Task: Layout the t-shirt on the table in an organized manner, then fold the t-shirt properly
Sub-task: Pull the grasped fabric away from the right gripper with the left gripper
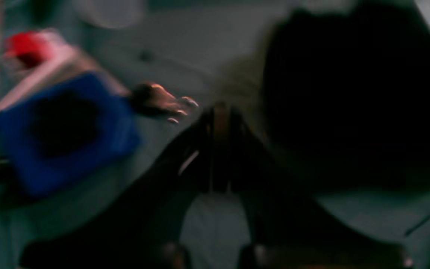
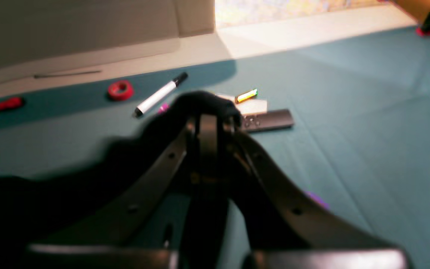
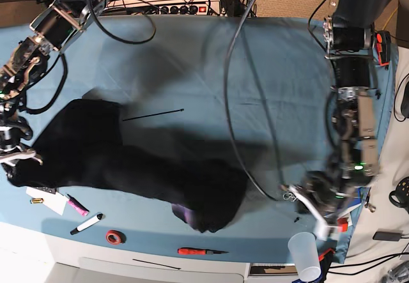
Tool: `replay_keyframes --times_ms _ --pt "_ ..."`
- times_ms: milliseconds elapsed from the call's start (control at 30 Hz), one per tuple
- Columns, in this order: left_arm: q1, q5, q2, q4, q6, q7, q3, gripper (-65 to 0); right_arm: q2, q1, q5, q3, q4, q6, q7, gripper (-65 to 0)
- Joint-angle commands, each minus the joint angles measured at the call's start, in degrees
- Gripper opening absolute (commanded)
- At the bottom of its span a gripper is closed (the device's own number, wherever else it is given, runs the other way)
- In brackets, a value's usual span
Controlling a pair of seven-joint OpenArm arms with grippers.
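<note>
The black t-shirt [image 3: 128, 168] lies stretched and rumpled across the front left of the light blue table [image 3: 268, 72], with a purple patch showing at its lower right end. My right gripper [image 3: 18, 158] is at the shirt's far left edge. In the right wrist view this right gripper [image 2: 208, 112] is shut on a bunch of the t-shirt [image 2: 21, 201]. My left gripper [image 3: 293, 197] is blurred, just right of the shirt and apart from it. In the left wrist view the left gripper [image 1: 218, 112] is shut with nothing in it, and the t-shirt [image 1: 349, 93] lies beyond it.
Near the front left edge lie a marker [image 3: 86, 224], a red tape roll [image 3: 115, 236], a white card [image 3: 48, 200] and a red screwdriver [image 3: 198, 252]. A plastic cup [image 3: 305, 252] stands at the front right. A thin black rod [image 3: 152, 114] lies behind the shirt. A cable [image 3: 243, 136] loops over the middle.
</note>
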Motion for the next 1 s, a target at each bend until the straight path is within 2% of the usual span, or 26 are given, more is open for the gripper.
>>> replay_keyframes --times_ms 0,167,300,433,467,600,667,767,833,967 --pt "-1.2 -1.9 -0.1 2.5 -0.6 -1.2 -1.3 -65.0 0.8 1.8 2.6 -0.1 1.0 1.1 0.9 -65.0" --pt "3.8 -7.0 -1.1 7.3 -3.8 -1.2 -5.7 -65.0 0.7 2.1 8.1 -0.1 1.0 5.6 -1.7 -65.0" --pt "8.5 -11.3 0.0 7.8 -3.8 -1.4 -5.6 -65.0 0.7 2.1 7.9 -0.1 1.0 5.6 -2.7 -65.0" --pt "11.8 -11.5 2.8 7.8 -3.8 -6.8 -1.5 -65.0 0.6 1.8 7.9 -0.1 1.0 5.6 -2.9 -65.0" --pt "12.1 -10.8 3.3 7.8 -3.8 -8.3 0.6 -62.7 0.6 1.7 7.7 -0.1 1.0 5.6 -3.0 -65.0" --pt "11.5 -1.2 4.8 7.6 -3.8 -15.7 12.1 -41.9 0.6 0.7 6.7 -0.1 1.0 5.6 -3.1 -65.0" --pt "11.0 5.8 5.1 6.9 -3.7 -20.5 18.3 -35.1 0.6 -0.2 5.8 -0.1 1.0 5.6 -3.1 -65.0" --pt "9.4 15.0 5.2 4.7 -3.7 -25.5 26.9 -33.9 0.6 -1.6 5.0 -0.1 1.0 5.6 -3.0 -65.0" --pt "7.8 20.2 5.2 2.9 -3.8 -26.3 31.9 -33.9 0.6 -2.5 4.9 -0.1 1.0 5.6 -3.1 -65.0" --pt "3.8 26.3 5.3 -4.2 -3.3 -28.3 40.1 -33.9 0.6 -3.3 4.9 -0.1 1.0 5.6 -3.3 -65.0"
